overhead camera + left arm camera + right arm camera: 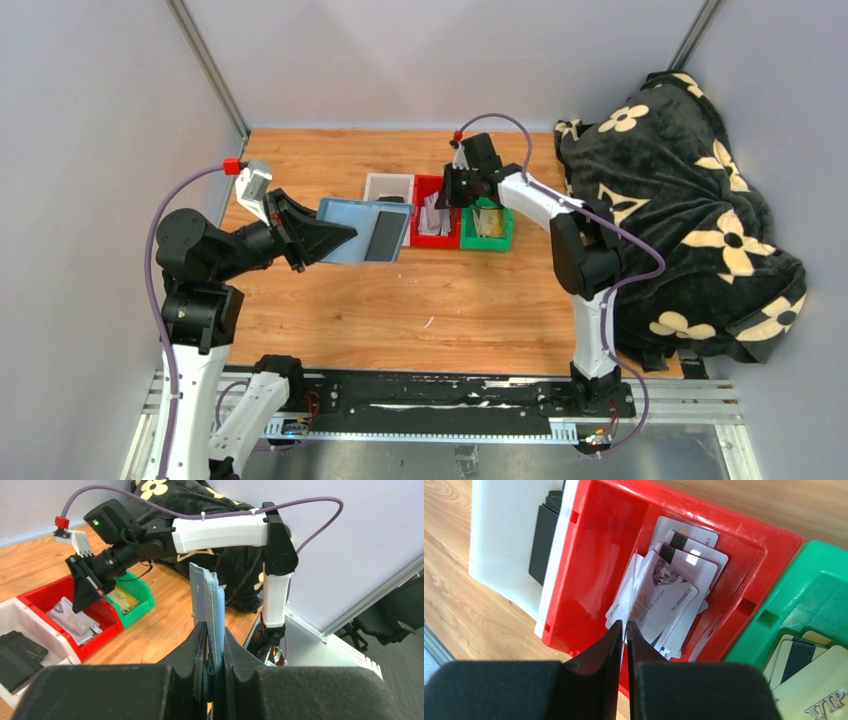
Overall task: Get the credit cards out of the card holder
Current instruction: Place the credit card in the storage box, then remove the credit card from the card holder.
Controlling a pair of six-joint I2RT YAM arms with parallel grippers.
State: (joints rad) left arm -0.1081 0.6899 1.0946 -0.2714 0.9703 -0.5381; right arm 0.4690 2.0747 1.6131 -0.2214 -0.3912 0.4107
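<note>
The card holder [350, 228], slate blue and unfolded, hangs above the table with a dark rectangle [385, 235] on its inner face. My left gripper [340, 236] is shut on its left edge. The left wrist view shows the holder [212, 600] edge-on, pinched between the fingers [200, 640]. My right gripper [447, 192] hovers over the red bin [432, 183]. In the right wrist view its jaws [625, 626] stand almost together, with a thin white credit card [634, 585] edge-on between the tips. Several white cards [674, 600] lie in the bin below.
A white bin [388, 182] holding dark cards [541, 545] stands left of the red bin [574, 555]. A green bin [487, 240] with gold cards [814, 680] stands on its right. A black flowered blanket [680, 200] is heaped at the right edge of the table.
</note>
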